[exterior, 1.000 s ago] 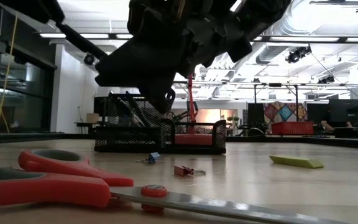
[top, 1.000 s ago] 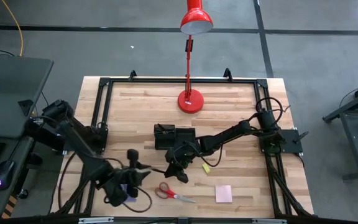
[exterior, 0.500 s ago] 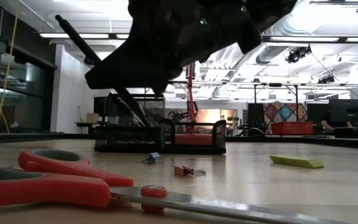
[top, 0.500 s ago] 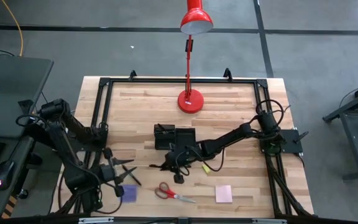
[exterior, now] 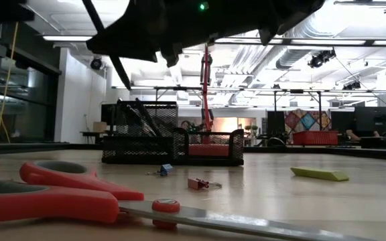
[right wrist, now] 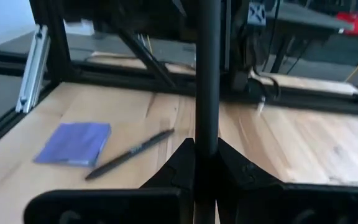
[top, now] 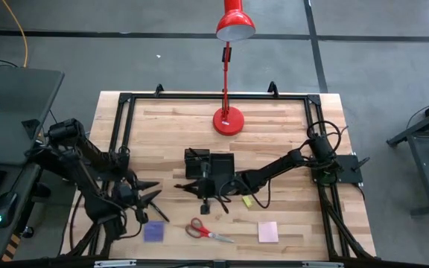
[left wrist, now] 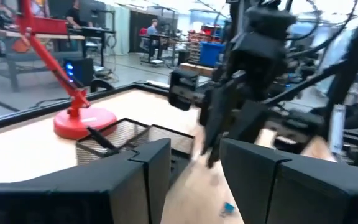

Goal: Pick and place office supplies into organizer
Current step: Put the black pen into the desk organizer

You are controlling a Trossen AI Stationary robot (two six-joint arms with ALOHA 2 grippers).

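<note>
The right gripper's [right wrist: 205, 163] fingers [right wrist: 182, 163] pinch a thin black pen [right wrist: 207, 68], tip cut off; left gripper [left wrist: 194, 163] part-open, empty, at eight o'clock.

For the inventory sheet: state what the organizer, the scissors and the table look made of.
Organizer: black wire mesh, probably metal; light shows through its walls.
Scissors: glossy red handles, likely plastic; shiny grey blade, apparently steel.
Table: pale wood, laid in strips with visible grain, matte.

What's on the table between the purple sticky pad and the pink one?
The red-handled scissors lie between the purple pad and the pink pad, seen in the high view.
</note>
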